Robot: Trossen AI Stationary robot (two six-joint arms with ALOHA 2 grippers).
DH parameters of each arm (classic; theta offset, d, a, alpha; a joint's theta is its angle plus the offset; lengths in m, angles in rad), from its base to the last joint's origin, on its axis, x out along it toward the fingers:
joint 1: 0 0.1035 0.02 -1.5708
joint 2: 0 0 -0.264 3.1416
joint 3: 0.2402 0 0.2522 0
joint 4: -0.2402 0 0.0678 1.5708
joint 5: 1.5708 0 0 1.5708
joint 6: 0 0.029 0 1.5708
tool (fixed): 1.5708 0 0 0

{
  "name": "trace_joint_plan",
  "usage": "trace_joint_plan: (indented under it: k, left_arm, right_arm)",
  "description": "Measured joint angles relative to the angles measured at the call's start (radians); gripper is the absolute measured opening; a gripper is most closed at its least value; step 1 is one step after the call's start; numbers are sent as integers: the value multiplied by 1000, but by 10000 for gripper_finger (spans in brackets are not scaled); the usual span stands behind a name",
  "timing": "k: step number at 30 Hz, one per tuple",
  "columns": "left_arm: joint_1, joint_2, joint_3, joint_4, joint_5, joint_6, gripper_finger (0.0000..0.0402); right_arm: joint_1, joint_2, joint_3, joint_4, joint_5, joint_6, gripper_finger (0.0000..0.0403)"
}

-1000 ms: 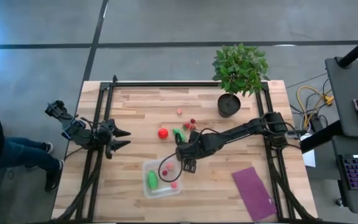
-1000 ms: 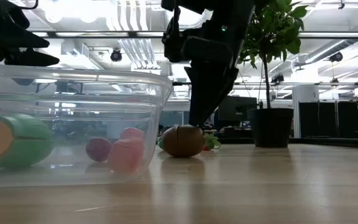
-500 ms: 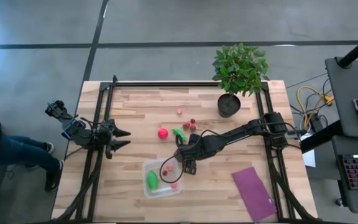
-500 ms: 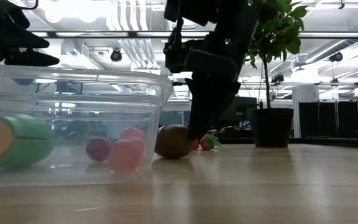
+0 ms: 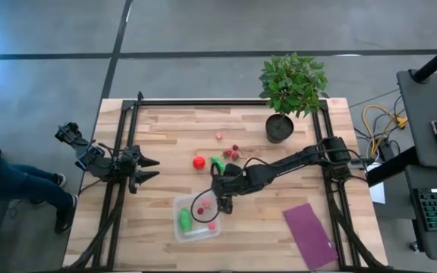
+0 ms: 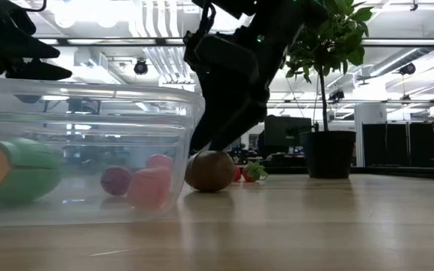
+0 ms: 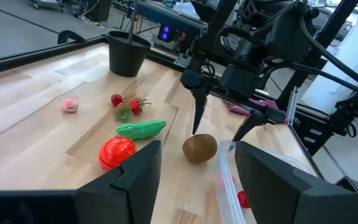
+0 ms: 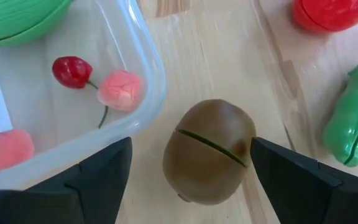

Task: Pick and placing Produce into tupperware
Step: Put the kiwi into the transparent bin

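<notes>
The brown oval (image 8: 209,151) lies on the table just outside the tupperware (image 5: 197,218), close to its wall (image 6: 191,143). My right gripper (image 8: 190,142) hangs over it, open, with a finger on either side (image 7: 216,134). In the high view the right gripper (image 5: 220,199) hides the oval. Inside the clear box lie a green oblong piece (image 6: 21,169) and small red and pink bits (image 8: 72,70). The red ball (image 5: 199,162), the second green piece (image 5: 218,163) and tiny bits (image 5: 234,152) rest on the wood beyond. My left gripper (image 5: 152,170) waits open at the left edge. My right gripper comes at the brown oval from above, slanting down, one fingertip (image 7: 196,127) right at the oval's top (image 7: 199,138). I cannot tell whether it touches. The oval rests on the table.
A potted plant (image 5: 290,91) stands at the far right, and a flat purple cloth (image 5: 309,235) lies near the right front corner. A person's leg (image 5: 21,186) shows beyond the left edge. Bare wood lies along the far side.
My right gripper has moved a little toward the table's left, toward the tupperware, and tipped over the brown oval. The oval has rolled slightly toward the box's wall, and its slit has turned out of the low view.
</notes>
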Motion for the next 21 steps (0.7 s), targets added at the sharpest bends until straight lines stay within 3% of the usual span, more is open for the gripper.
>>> trace_joint_plan:
  k: [11, 21]
  left_arm:
    - [0, 0, 0, 0, 0, 0, 192]
    - [0, -1, 0, 0, 0, 0, 192]
  right_arm:
    - [0, 28, -24, 17, 0, 51, 324]
    - [0, 106, 41, 20, 0, 64, 322]
